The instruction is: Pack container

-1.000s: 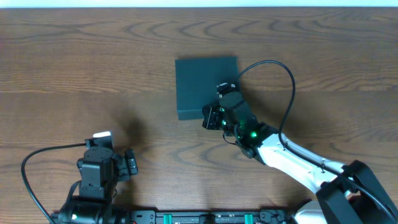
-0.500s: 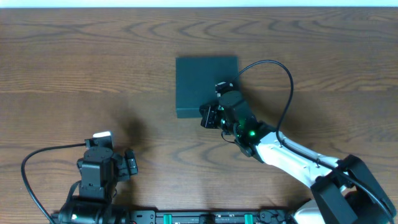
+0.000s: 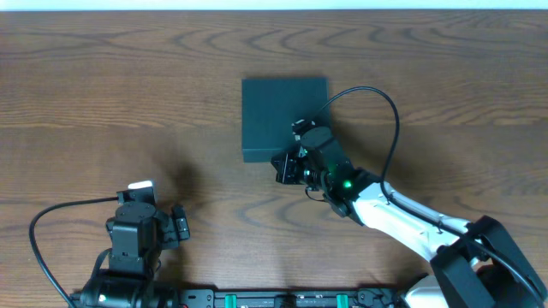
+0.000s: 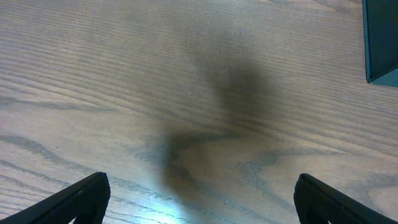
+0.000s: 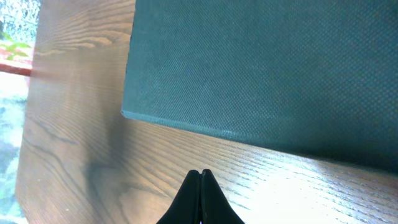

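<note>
The container (image 3: 278, 115) is a dark teal-grey square box lying flat on the wooden table with its lid closed. It fills the top of the right wrist view (image 5: 267, 74), and its corner shows in the left wrist view (image 4: 380, 40). My right gripper (image 3: 283, 166) is shut and empty, its tips (image 5: 200, 177) together just off the container's near edge, over bare wood. My left gripper (image 3: 181, 225) is open and empty at the front left, far from the container; its fingers sit wide apart over bare wood (image 4: 199, 202).
The wooden table (image 3: 111, 94) runs to a pale far edge at the top of the overhead view. A black cable (image 3: 385, 103) loops from the right arm beside the container. No snack packets are in view.
The right gripper has crept a little away from the container's near edge and slightly to the left. The left arm has not moved; the container has turned slightly and sits straighter.
</note>
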You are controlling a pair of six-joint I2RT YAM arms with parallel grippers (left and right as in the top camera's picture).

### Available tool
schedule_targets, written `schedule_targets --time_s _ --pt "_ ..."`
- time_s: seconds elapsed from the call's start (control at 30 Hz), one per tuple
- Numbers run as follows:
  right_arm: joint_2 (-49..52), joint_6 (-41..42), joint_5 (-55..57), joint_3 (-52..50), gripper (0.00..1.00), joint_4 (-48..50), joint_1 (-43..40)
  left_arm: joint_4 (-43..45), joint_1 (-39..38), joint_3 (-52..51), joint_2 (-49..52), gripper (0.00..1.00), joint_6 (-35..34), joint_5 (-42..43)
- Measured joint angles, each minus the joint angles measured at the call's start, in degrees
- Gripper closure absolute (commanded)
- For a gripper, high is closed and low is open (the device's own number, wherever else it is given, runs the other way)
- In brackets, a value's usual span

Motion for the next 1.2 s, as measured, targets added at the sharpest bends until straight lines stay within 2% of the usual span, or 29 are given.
schedule_targets --time_s 0.4,0.73,0.93,1.2 --pt "3.52 -0.76 4.68 0.04 0.98 4.57 0.63 0.02 0.0 0.0 -0.02 0.05 0.0 0.0" --pt "3.34 -0.61 0.98 0.04 0.99 5.99 0.87 0.02 0.0 0.0 0.0 0.05 0.0 0.0" --pt "-6.16 -4.46 0.35 0.04 0.98 2.8 1.73 0.0 0.0 0.0 0.0 0.04 0.0 0.0" --pt "-24.83 -20.7 4.76 0.17 0.99 -6.78 1.07 -0.02 0.0 0.02 -0.02 0.05 0.0 0.0"
